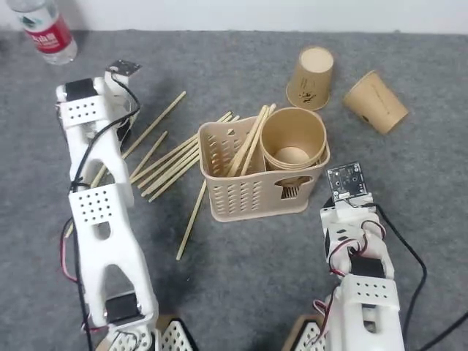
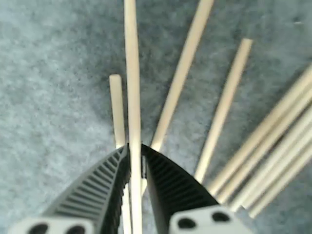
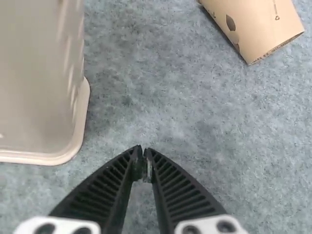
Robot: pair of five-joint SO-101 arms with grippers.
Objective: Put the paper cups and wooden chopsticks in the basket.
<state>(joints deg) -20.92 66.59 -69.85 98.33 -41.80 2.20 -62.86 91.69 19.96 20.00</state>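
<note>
Now left hand (image 2: 135,147) clamped on chopstick (image 2: 130,58); right hand (image 3: 144,152) closed, empty, beside basket (image 3: 39,73)

In the basket (image 1: 248,196) sit paper cups (image 1: 292,142); loose chopsticks (image 1: 172,162) lie left.

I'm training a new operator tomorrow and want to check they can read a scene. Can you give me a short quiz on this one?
1. True or false: the left gripper is shut on a chopstick.
2. How many paper cups sit on the table outside the basket? A) one B) two C) four
3. Fill in: the right gripper is shut and holds ____.

Key: 1 true; 2 B; 3 nothing.
</note>
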